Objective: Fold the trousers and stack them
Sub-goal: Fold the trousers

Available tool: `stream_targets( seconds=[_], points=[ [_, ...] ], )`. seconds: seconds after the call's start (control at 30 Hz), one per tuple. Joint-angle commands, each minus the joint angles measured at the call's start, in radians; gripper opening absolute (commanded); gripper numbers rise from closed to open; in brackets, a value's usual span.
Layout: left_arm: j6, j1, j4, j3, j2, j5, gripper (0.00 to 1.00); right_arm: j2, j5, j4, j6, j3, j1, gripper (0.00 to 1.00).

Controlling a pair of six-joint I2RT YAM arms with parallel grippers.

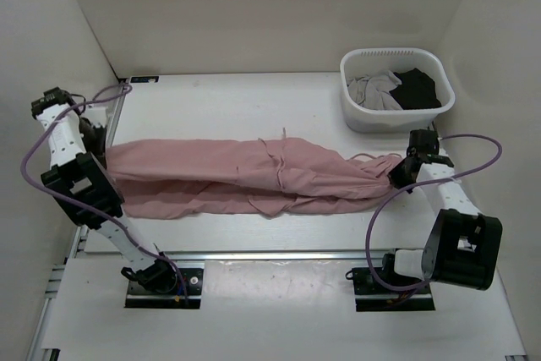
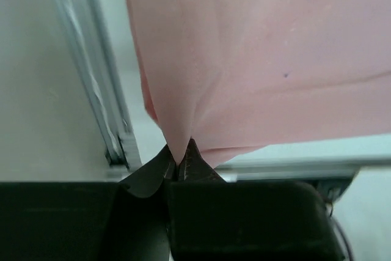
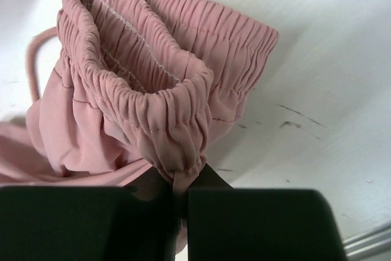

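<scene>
White table [image 1: 254, 99] inside white walls. One pair of pink trousers [image 1: 254, 177] lies across it, stretched lengthwise between the two grippers, wrinkled along the middle.

The left gripper [image 1: 103, 151] is at the trousers' leg end. In the left wrist view its jaws are pinched together on a point of the thin pink cloth [image 2: 181, 162], which fans out from the fingertips.

The right gripper [image 1: 396, 177] is at the trousers' waist end. In the right wrist view its jaws are closed on the gathered elastic waistband [image 3: 177, 181], which bunches up just past the fingertips. A drawstring loop [image 3: 33, 59] shows beside the waistband.

One white basket [image 1: 380, 120] stands beyond the trousers' waist end, apart from them. Two garments in it: one light grey [image 1: 372, 90], one black [image 1: 418, 89].
</scene>
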Motion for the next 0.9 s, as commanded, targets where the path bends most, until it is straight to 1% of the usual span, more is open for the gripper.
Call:
stream_targets(
  seconds=[0.0, 0.03, 0.07, 0.17, 0.2, 0.23, 0.3, 0.33, 0.37, 0.4, 0.43, 0.47, 0.5, 0.53, 0.57, 0.63, 0.67, 0.73, 0.77, 0.8, 0.83, 0.87],
  points=[
    [0.122, 0.036, 0.035, -0.136, -0.052, -0.181, 0.14, 0.006, 0.153, -0.029, -0.008, 0.01, -0.044, 0.0],
    [0.136, 0.045, 0.035, -0.217, -0.078, -0.19, 0.14, 0.006, 0.166, -0.04, -0.008, 0.01, -0.044, 0.0],
    [0.148, 0.045, 0.035, -0.256, -0.078, -0.201, 0.14, 0.006, 0.166, -0.04, 0.001, 0.02, -0.044, 0.0],
    [0.159, 0.099, 0.035, -0.371, -0.072, -0.226, 0.14, 0.015, 0.176, -0.049, 0.001, 0.02, -0.053, 0.0],
    [0.159, 0.108, 0.05, -0.4, -0.072, -0.226, 0.14, 0.015, 0.176, -0.049, 0.001, 0.02, -0.053, 0.0],
    [0.159, 0.117, 0.07, -0.481, -0.072, -0.226, 0.14, 0.015, 0.176, -0.049, 0.001, 0.009, -0.053, 0.0],
    [0.159, 0.117, 0.168, -0.579, -0.063, -0.256, 0.14, 0.015, 0.176, -0.049, 0.012, 0.0, -0.062, 0.0],
    [0.15, 0.117, 0.19, -0.618, -0.051, -0.278, 0.16, 0.025, 0.167, -0.049, 0.012, 0.0, -0.062, 0.01],
    [0.15, 0.117, 0.205, -0.661, -0.041, -0.278, 0.18, 0.025, 0.167, -0.049, 0.023, 0.0, -0.062, 0.08],
    [0.15, 0.117, 0.231, -0.661, -0.032, -0.278, 0.22, 0.025, 0.167, -0.049, 0.023, 0.0, -0.073, 0.16],
    [0.141, 0.117, 0.232, -0.661, -0.032, -0.257, 0.27, 0.025, 0.15, -0.058, 0.006, 0.0, -0.073, 0.62],
    [0.14, 0.117, 0.241, -0.64, -0.032, -0.235, 0.28, 0.016, 0.141, -0.059, -0.017, 0.009, -0.073, 0.81],
    [0.14, 0.117, 0.241, -0.623, -0.032, -0.212, 0.28, -0.022, 0.141, -0.068, -0.037, 0.009, -0.064, 0.91],
    [0.131, 0.117, 0.241, -0.606, -0.032, -0.174, 0.28, -0.055, 0.141, -0.068, -0.082, 0.009, -0.053, 0.98],
    [0.122, 0.117, 0.232, -0.582, -0.032, -0.162, 0.3, -0.134, 0.164, -0.078, -0.107, 0.018, -0.017, 0.99],
    [0.122, 0.117, 0.222, -0.581, -0.023, -0.161, 0.3, -0.217, 0.242, -0.107, -0.147, 0.038, 0.028, 0.99],
    [0.122, 0.117, 0.222, -0.581, -0.023, -0.152, 0.3, -0.301, 0.267, -0.126, -0.175, 0.049, 0.075, 0.99],
    [0.122, 0.117, 0.222, -0.59, -0.023, -0.152, 0.3, -0.389, 0.267, -0.146, -0.212, 0.058, 0.117, 0.99],
    [0.122, 0.117, 0.222, -0.607, -0.023, -0.152, 0.3, -0.453, 0.221, -0.146, -0.222, 0.058, 0.151, 0.99],
    [0.122, 0.117, 0.222, -0.621, -0.023, -0.152, 0.3, -0.474, 0.139, -0.12, -0.294, 0.058, 0.165, 0.99],
    [0.122, 0.117, 0.222, -0.621, -0.023, -0.152, 0.3, -0.484, 0.035, -0.103, -0.331, 0.058, 0.177, 0.97],
    [0.113, 0.117, 0.222, -0.621, -0.023, -0.152, 0.3, -0.459, -0.076, -0.088, -0.359, 0.058, 0.21, 0.95]
  ],
)
